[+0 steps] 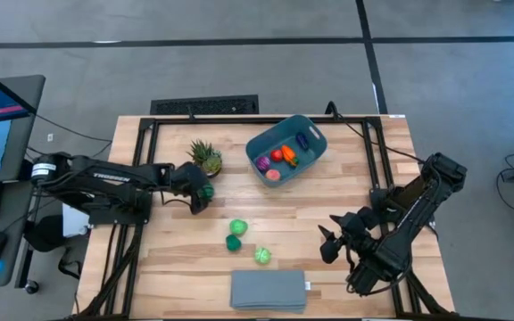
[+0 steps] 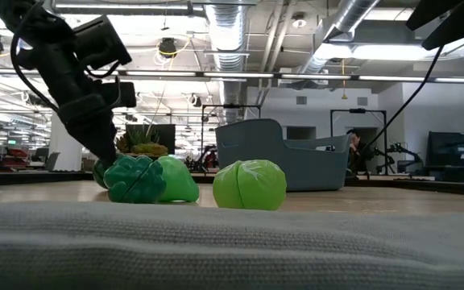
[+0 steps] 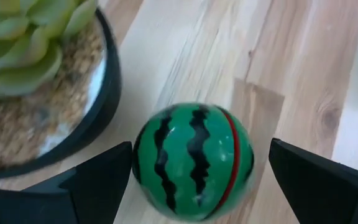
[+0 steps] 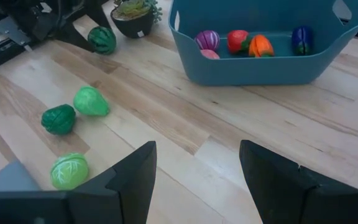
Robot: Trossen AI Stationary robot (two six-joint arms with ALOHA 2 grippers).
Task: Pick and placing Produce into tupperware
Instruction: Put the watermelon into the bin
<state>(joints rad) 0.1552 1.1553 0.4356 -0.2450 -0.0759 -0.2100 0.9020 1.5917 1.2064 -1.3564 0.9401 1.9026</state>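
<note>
Straddling now: the toy watermelon (image 3: 193,162) is bracketed by the left gripper (image 3: 194,186), fingers spread wide, nothing clamped yet.
Location: the ball sits on the table (image 1: 328,192) at 5 o'clock of the potted plant (image 1: 205,157), at 8 o'clock of the teal bin (image 1: 286,148).
Handling: judged light, rigid, smooth; a roll is likely, so the widest middle should be pinched.
Wrist-only detail: the stripes and red seam are shown.
High-view detail: three green toys (image 1: 238,228) are seen loose.
Right gripper (image 4: 196,171): parked apart, parted, empty.

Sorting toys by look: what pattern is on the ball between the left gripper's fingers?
Watermelon: green with dark wavy stripes and a red seam line, clearest in the left wrist view.
</note>
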